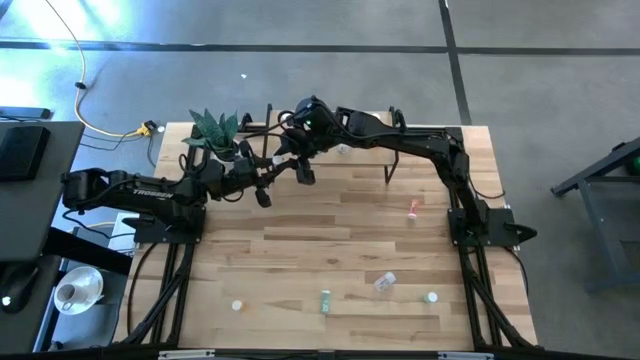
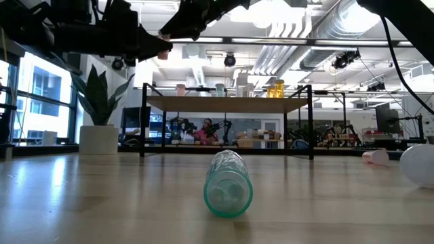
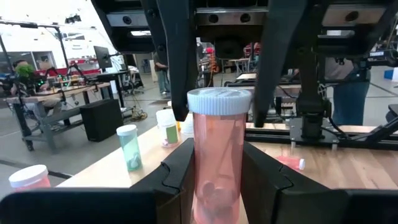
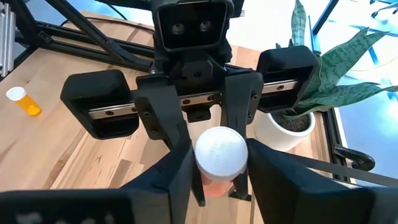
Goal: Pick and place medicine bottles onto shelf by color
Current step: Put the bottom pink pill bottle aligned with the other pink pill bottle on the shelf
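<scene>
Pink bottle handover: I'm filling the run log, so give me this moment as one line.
phase: handover | left gripper: shut on pink bottle, upright | right gripper: fingers flank its white cap | shelf: several bottles already there

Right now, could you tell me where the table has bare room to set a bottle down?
The table's middle is bare, between the two grippers and the near row of fallen bottles. The far edge is crowded: plant, shelf and both arms meeting around a pink bottle.

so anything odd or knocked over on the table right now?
Several bottles lie tipped on the table instead of standing: a green one, a clear one and a pink one. Both grippers' fingers bracket one pink bottle at once.
</scene>
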Motion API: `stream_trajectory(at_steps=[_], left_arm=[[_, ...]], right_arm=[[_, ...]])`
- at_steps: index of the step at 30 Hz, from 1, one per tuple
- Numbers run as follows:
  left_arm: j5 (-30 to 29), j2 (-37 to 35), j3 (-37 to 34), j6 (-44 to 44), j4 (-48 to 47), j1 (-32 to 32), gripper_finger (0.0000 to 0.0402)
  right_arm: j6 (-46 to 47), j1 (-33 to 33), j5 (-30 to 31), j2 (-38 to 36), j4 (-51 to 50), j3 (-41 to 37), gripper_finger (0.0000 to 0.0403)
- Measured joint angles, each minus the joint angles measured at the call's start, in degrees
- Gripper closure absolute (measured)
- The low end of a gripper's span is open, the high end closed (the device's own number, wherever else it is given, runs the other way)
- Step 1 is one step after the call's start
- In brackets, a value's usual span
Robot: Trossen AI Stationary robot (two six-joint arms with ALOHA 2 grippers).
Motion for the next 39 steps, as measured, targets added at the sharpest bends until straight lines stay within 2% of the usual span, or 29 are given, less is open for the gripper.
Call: stream_trajectory(at_steps=[6, 16, 21, 24, 31, 39], left_arm=[[-0.22, 0.0, 0.0, 0.38, -0.01, 0.0, 0.0311], [-0.22, 0.02, -0.02, 0.38, -0.09, 0.0, 0.0308], [-0.32, 0.02, -0.02, 2.37, -1.16, 0.02, 0.0272], [-0.88, 0.02, -0.02, 2.15, -1.98, 0.07, 0.0239], [-7.31, 0.0, -0.04, 1.37, -3.86, 0.04, 0.0177], [-8.33, 0.0, -0.07, 0.86, -4.73, 0.04, 0.0156]], right_arm=[[0.26, -0.02, 0.02, 0.0, -0.09, 0.0, 0.03], [0.61, 0.0, -0.02, -0.02, -0.63, 0.0, 0.0306], [0.63, 0.0, 0.09, -0.02, -1.18, 0.0, 0.0307], [0.63, 0.04, 3.18, -0.07, -1.1, 0.0, 0.0307], [0.53, -0.29, 5.1, -0.09, -1.31, 0.52, 0.0308], [1.76, -1.76, 5.73, -0.13, -1.89, 4.4, 0.0308]])
